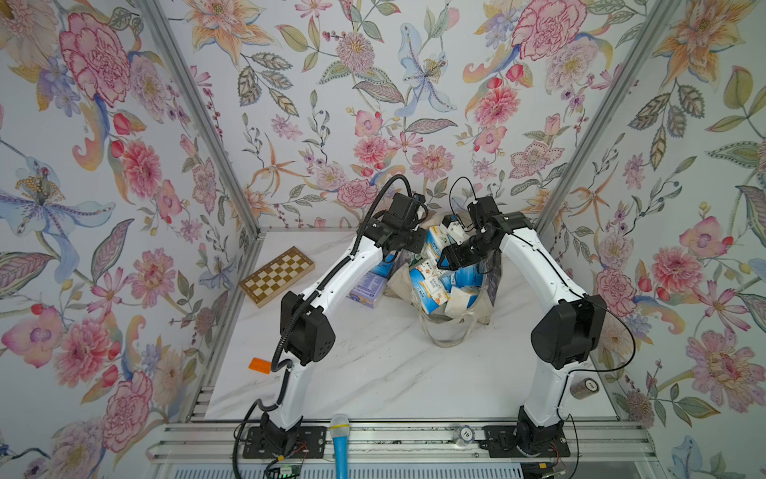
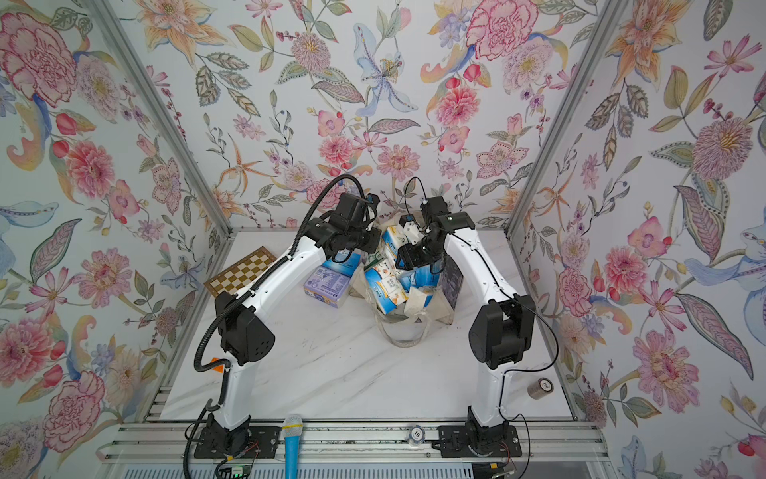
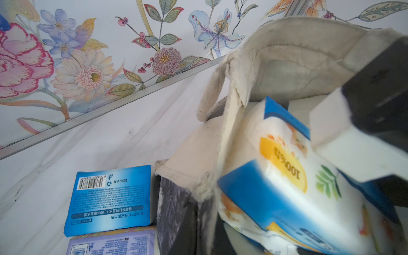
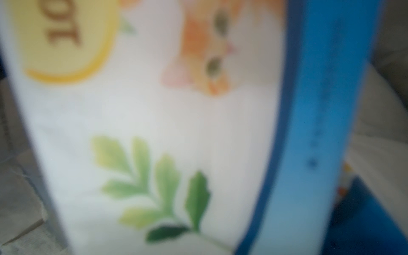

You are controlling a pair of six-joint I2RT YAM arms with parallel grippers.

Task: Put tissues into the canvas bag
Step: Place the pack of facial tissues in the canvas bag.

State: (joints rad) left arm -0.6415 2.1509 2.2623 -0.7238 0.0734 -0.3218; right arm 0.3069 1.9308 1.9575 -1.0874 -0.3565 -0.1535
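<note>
The cream canvas bag stands open at the back middle of the table, stuffed with several tissues packs. My left gripper is at the bag's left rim, its dark fingers pinched on the cloth edge. My right gripper reaches into the bag mouth just above a cat-printed blue-and-white pack. That pack fills the right wrist view and hides the jaws. A blue pack and a lavender pack lie on the table left of the bag.
A wooden chessboard lies at the left edge. An orange tag sits by the left arm's elbow. At the right edge is a small cylinder. A blue microphone and a chip rest on the front rail.
</note>
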